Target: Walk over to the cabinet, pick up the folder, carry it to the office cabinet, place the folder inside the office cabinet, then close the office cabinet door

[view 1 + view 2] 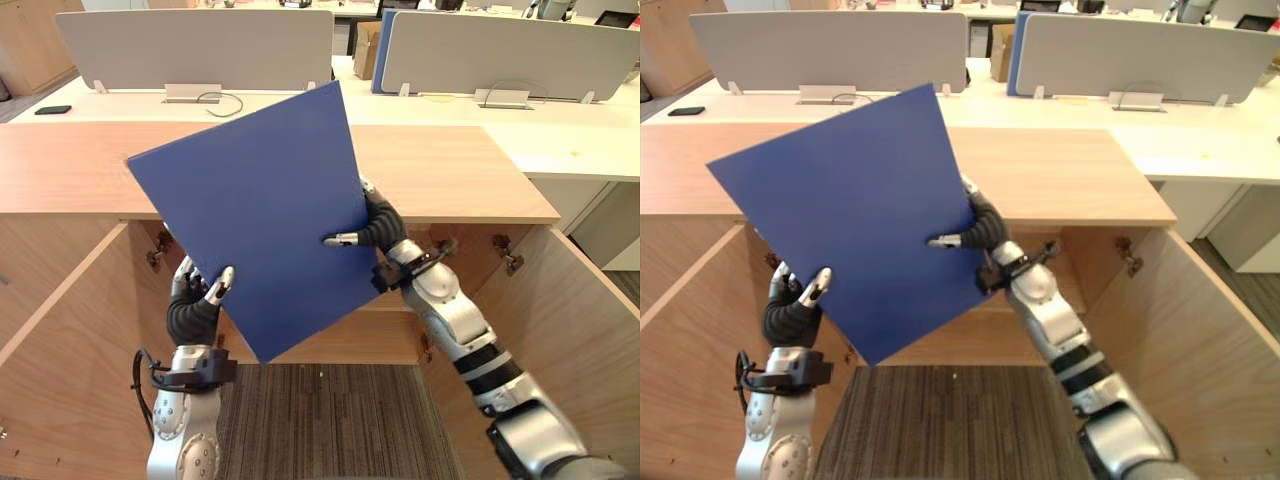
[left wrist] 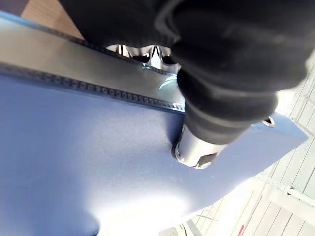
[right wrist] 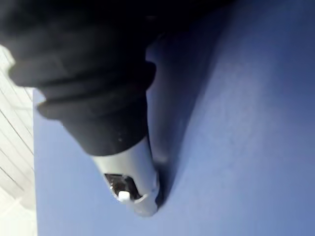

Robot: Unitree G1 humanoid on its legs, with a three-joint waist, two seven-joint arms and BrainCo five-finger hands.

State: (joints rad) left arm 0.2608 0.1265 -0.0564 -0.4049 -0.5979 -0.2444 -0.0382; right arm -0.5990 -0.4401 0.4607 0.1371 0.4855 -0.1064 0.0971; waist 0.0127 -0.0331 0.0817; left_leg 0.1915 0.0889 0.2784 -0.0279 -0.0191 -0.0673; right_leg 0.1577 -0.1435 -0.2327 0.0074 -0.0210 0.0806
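Holding blue folder (image 1: 260, 215) in mid-air with both hands, tilted, one corner pointing down, in front of the open office cabinet (image 1: 450, 170) and overlapping the front edge of its wood top. Clamped at lower left edge by left hand (image 1: 195, 305): thumb on the front face, fingers curled behind. Clamped at right edge by right hand (image 1: 380, 228): thumb laid on the front face, fingers wrapped behind. Same in the wrist views: left thumb (image 2: 197, 147) pressed on the blue cover next to a grey strip with a stitched border, right thumb (image 3: 130, 172) flat on plain blue. Not inside the cabinet yet. Both doors wide open: left door (image 1: 60, 350), right door (image 1: 585, 320), metal hinges (image 1: 505, 255) on the inner walls. Striped dark carpet (image 1: 320, 420) between the doors. Behind the cabinet top, white desk (image 1: 560, 140) with two grey divider screens (image 1: 190, 45) standing along it, black phone (image 1: 52, 110) near the desk's left end, cables (image 1: 225, 98) by the left screen's foot. Further back, cardboard box (image 1: 366, 48) between the screens, upright blue board (image 1: 379, 55) against the right screen's left edge.
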